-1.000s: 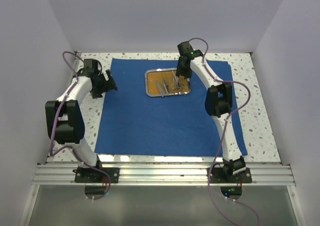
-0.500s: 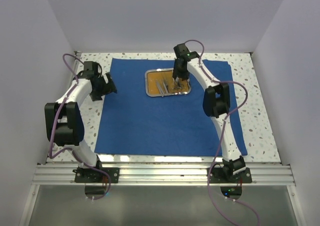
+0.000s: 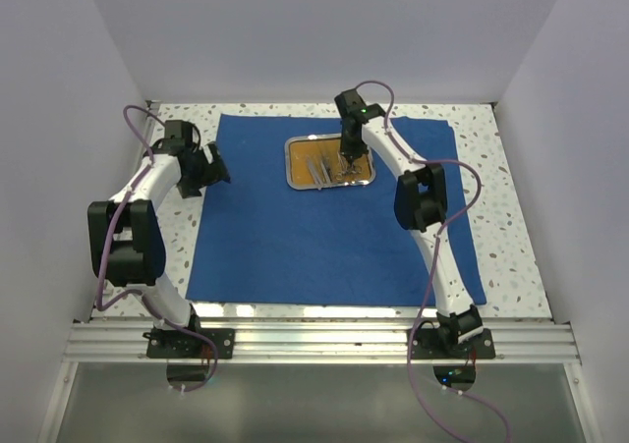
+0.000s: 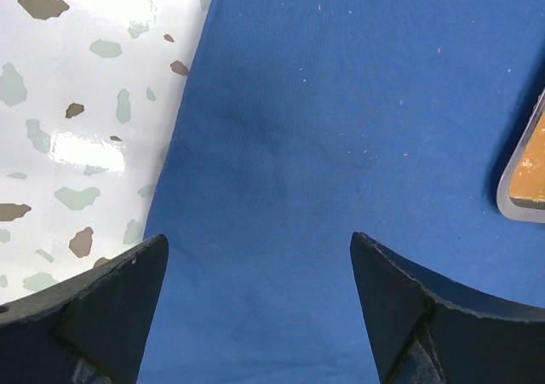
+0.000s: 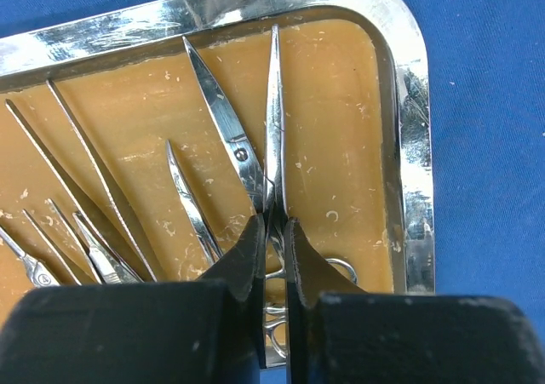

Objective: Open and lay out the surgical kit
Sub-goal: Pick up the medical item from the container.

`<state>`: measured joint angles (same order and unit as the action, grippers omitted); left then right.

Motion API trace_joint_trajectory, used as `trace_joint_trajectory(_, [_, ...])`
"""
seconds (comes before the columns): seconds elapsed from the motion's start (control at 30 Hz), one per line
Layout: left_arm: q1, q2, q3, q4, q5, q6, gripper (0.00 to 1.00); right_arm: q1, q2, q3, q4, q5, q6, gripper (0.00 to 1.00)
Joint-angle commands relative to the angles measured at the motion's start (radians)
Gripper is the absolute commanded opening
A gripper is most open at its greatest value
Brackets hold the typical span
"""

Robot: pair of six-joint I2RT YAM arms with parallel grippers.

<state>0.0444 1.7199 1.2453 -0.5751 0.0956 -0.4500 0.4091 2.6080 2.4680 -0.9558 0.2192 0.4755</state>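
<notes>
Blue cloth wrap (image 3: 324, 227): lying spread flat.
Steel tray (image 3: 289, 163): sitting toward 12 o'clock on the wrap, instruments inside.
Right gripper (image 5: 272, 231): having dropped into the tray's 3 o'clock side and gone from half-spread to pressed together, pinching one slim pointed instrument (image 5: 274, 120); lay-out probably beginning.
Left gripper (image 4: 258, 243): hanging spread wide and empty over the wrap's 10 o'clock edge.
Obscured: ring handles (image 5: 341, 269) hiding under the right gripper; scissors or forceps, unclear.

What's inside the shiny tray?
Thin silver instruments lie on the orange-brown floor of the tray, including a slim pointed one pinched by the right gripper. The gripper's black fingers cover the near end, so most of the ring handles are hidden.
</notes>
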Motion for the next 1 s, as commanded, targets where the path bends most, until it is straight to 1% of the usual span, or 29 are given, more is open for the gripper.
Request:
trace_joint_trajectory(0.0, [0.003,-0.016,-0.004,0.02,0.021,0.024,0.91,0.007,0.034,-0.007,-0.07,0.037,-0.005,0.0])
trace_joint_trajectory(0.2, [0.0,-0.009,-0.014,0.03,0.032,0.02,0.9,-0.006,0.009,0.097,-0.106,0.065,-0.023,0.0])
trace_joint_trajectory(0.33, [-0.003,-0.014,-0.009,0.029,0.032,0.017,0.9,-0.018,-0.083,0.091,-0.074,0.088,-0.029,0.0])
trace_joint_trajectory(0.57, [-0.015,-0.022,0.002,0.027,0.035,0.016,0.9,-0.021,-0.184,0.085,-0.067,0.135,-0.066,0.0])
trace_joint_trajectory(0.8, [-0.028,-0.026,0.022,0.024,0.036,0.014,0.9,-0.021,-0.308,-0.02,-0.09,0.154,-0.086,0.0])
trace_joint_trajectory(0.87, [-0.031,-0.026,0.029,0.024,0.033,0.013,0.9,-0.016,-0.351,-0.053,-0.095,0.109,-0.061,0.0])
trace_joint_trajectory(0.93, [-0.034,-0.025,0.037,0.024,0.026,0.008,0.9,-0.003,-0.435,-0.151,-0.08,0.036,-0.026,0.0])
trace_joint_trajectory(0.97, [-0.034,-0.02,0.04,0.026,0.026,0.007,0.9,0.025,-0.466,-0.193,-0.069,0.01,-0.017,0.0])
